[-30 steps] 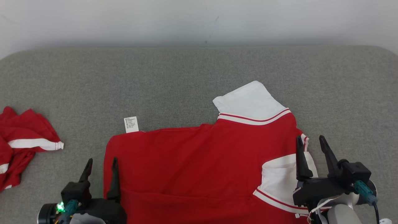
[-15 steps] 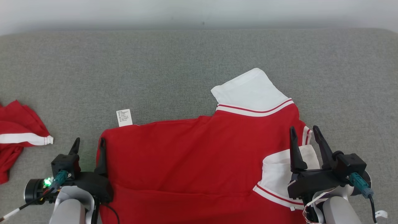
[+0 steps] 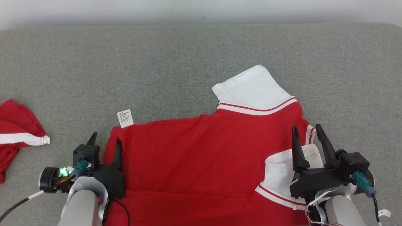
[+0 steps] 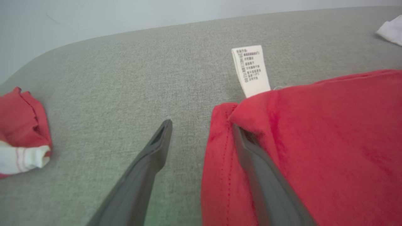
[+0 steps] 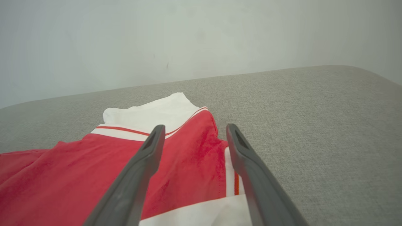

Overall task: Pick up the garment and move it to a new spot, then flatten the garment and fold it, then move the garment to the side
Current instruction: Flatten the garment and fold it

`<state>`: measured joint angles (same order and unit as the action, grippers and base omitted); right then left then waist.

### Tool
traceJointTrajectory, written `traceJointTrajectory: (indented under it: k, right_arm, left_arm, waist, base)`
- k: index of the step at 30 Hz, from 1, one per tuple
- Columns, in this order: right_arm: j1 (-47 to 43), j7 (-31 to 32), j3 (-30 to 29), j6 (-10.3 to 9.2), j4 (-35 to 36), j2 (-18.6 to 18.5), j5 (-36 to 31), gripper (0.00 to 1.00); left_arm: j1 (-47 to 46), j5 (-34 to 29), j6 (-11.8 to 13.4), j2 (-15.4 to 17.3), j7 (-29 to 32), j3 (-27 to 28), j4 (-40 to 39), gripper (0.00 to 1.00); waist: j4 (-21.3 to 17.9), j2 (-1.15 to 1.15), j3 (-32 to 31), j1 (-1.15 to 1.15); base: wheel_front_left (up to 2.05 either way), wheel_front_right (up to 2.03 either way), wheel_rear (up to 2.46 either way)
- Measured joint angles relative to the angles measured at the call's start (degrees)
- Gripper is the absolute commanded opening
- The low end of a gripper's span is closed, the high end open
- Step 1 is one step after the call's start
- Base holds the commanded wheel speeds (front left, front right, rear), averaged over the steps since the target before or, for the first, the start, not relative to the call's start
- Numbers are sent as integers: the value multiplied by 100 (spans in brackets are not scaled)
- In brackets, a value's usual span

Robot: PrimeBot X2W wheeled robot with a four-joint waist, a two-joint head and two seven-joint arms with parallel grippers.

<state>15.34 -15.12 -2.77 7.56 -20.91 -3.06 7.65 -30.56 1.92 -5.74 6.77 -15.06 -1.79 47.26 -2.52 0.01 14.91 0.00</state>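
Note:
The garment is a red shirt with white, red-striped sleeves, spread fairly flat on the grey cushion, and a white care label sticks out at its far left corner. My left gripper stands open at the shirt's left edge, one finger over the red cloth and the other over bare cushion. My right gripper is open above the right side, near the folded white sleeve. The right wrist view shows red cloth between the spread fingers. Neither gripper holds anything.
A second crumpled red and white garment lies at the cushion's left edge, also seen as red cloth in the left wrist view. A pale wall runs behind the cushion. Bare grey cushion stretches beyond the shirt and to its right.
The camera has tilted, shifting the whole scene upward and leftward. My left gripper has moved right toward the shirt's left corner. My right gripper has held its place over the right sleeve.

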Motion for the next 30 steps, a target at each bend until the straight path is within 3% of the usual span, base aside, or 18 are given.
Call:
traceJointTrajectory:
  k: [3,5,6,7,8,9,14,21,25,30]
  right_arm:
    - [30,0,20,0,0,0,-1,100]
    - [79,0,33,0,-1,0,-4,100]
    - [100,0,40,0,4,-1,-18,100]
    - [113,0,44,0,10,-1,-19,100]
    - [118,0,51,0,10,-1,-19,100]
    - [120,0,60,0,10,-2,-19,100]
    - [238,0,148,0,15,-45,16,100]
    - [945,0,307,0,-182,-390,166,100]
    - [1528,40,678,0,-824,-744,187,100]
    - [2591,764,1219,0,-1897,-1190,232,100]
  left_arm:
    - [-77,-45,-10,-12,-1,-112,62,97]
    - [-125,-82,-26,-11,0,-183,99,81]
    - [-138,-94,-31,-10,-1,-212,114,67]
    - [-151,-108,-32,-9,-1,-254,156,43]
    - [-158,-136,-33,-11,-4,-293,189,27]
    - [-171,-149,-33,-16,-4,-314,220,0]
    - [-259,-145,-21,-18,-5,-349,294,0]
    - [-248,-46,322,-45,-1,-244,-104,0]
    - [-145,-5,416,-105,-1,-220,-313,0]
    - [-113,29,454,-193,-1,-275,-606,0]
  waist:
    - [14,0,23,0]
    - [23,0,33,0]
    - [28,0,37,0]
    - [33,0,41,0]
    - [36,0,46,0]
    - [40,0,53,0]
    - [68,0,91,0]
    - [186,0,130,0]
    - [325,0,134,0]
    - [583,0,204,0]
  base:
    - [0,0,0]
    - [0,0,0]
    - [0,0,0]
    - [0,0,0]
    - [0,0,0]
    - [0,0,0]
    - [0,0,0]
    - [0,0,0]
    - [0,0,0]
    - [0,0,0]
